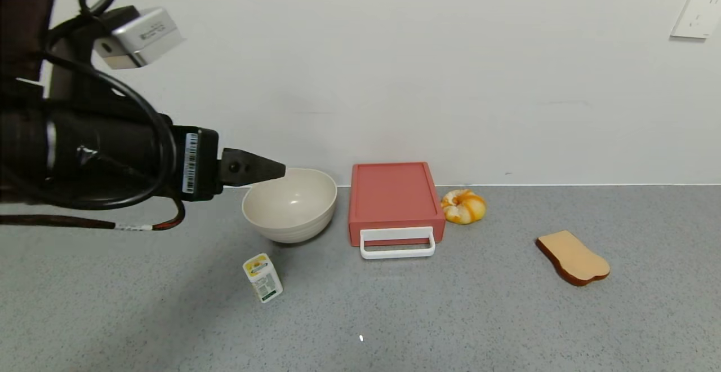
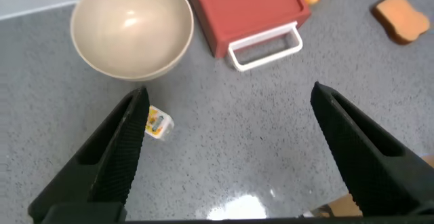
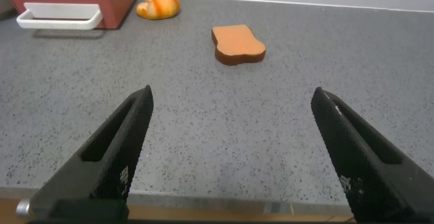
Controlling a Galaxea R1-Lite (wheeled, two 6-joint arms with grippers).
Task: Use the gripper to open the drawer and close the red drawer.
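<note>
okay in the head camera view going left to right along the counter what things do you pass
Left end effector held above the counter, then small carton → beige bowl → red drawer → orange pastry → toast slice.

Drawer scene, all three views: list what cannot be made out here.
- Inside of the drawer: hidden in every view; the tray is pushed in behind its white handle.
- Print on the small carton: too small to read in the head view, partly behind a finger in the left wrist view.
- Right gripper: absent from the head view; only its wrist view shows it, open.
- Left gripper: seen side-on in the head view; its wrist view shows it open.
</note>
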